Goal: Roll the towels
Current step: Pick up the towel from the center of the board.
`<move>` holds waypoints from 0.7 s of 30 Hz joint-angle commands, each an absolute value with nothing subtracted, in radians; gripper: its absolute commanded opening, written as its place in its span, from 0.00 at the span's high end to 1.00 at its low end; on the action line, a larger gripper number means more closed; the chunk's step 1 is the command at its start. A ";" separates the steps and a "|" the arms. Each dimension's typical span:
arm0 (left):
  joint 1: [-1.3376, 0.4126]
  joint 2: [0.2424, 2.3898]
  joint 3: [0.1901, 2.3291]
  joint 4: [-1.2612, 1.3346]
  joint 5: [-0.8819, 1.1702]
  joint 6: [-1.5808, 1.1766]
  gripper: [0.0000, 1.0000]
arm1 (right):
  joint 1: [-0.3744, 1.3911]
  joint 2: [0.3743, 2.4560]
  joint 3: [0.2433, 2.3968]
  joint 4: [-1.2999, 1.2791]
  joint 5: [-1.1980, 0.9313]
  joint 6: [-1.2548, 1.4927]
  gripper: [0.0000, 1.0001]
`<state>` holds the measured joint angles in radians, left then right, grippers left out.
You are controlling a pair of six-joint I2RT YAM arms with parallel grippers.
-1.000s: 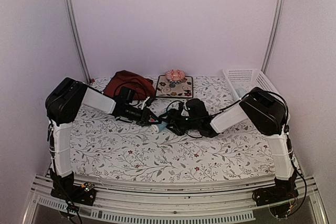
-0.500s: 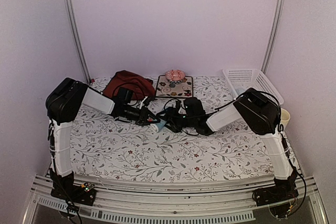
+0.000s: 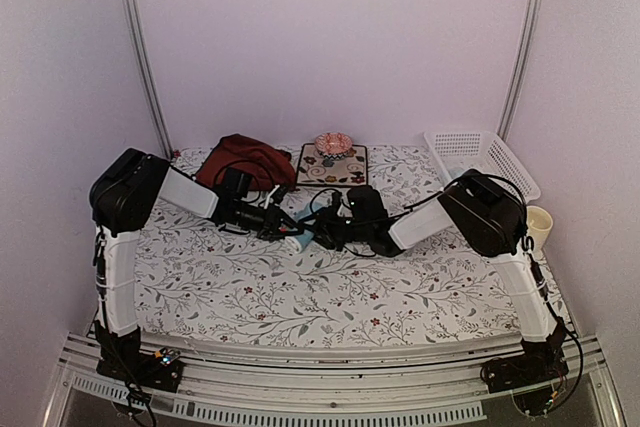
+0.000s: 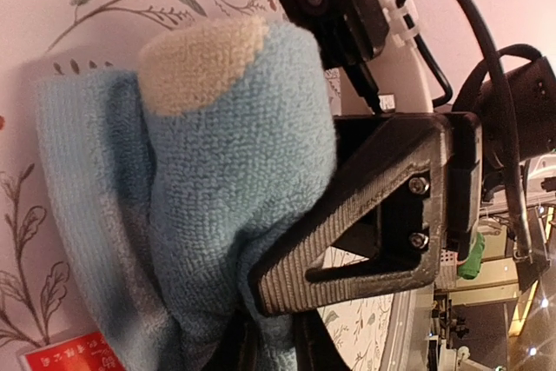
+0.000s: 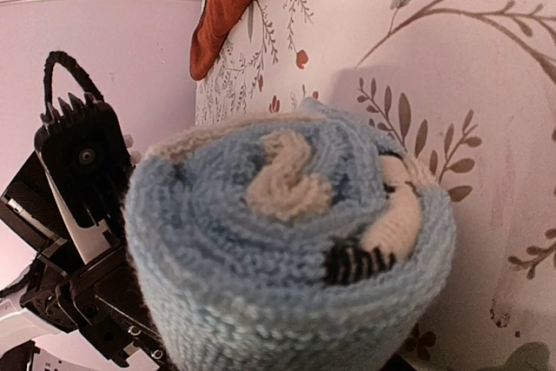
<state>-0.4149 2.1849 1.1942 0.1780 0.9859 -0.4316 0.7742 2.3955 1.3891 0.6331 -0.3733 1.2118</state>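
**One towel rolled, the red one not begun**

From where I sit, the blue towel [image 5: 287,241] is wound up. The right wrist view looks straight at its end and shows a tight spiral of layers. It lies on the table [image 3: 300,297] at mid-depth, just left of centre, between the two grippers, which meet nose to nose over it.

The left gripper [image 3: 289,229] is clenched on the blue towel. In its own view the cloth bunches down into the fingers at the bottom edge.

The right gripper [image 3: 318,233] has one finger [image 4: 347,232] laid against the side of the roll. Its other finger is hidden behind the cloth, so I cannot tell whether it has a hold or is only touching.

I judge this roll to be nearly finished. What remains is to let go and see that it stays wound.

The red towel [image 3: 240,158] sits crumpled at the far left, close behind the left gripper and not rolled at all. That is the bulk of the work left. I see no other towels in these views.
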 commanded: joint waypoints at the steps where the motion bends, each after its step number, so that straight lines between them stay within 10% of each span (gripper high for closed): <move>1: -0.425 2.229 1.190 0.075 1.004 -0.384 0.83 | 0.766 2.465 1.407 0.544 -0.372 1.175 0.65; 21: -0.358 1.982 1.213 -0.058 0.932 -0.204 0.52 | 0.727 2.368 1.416 0.549 -0.392 1.031 0.91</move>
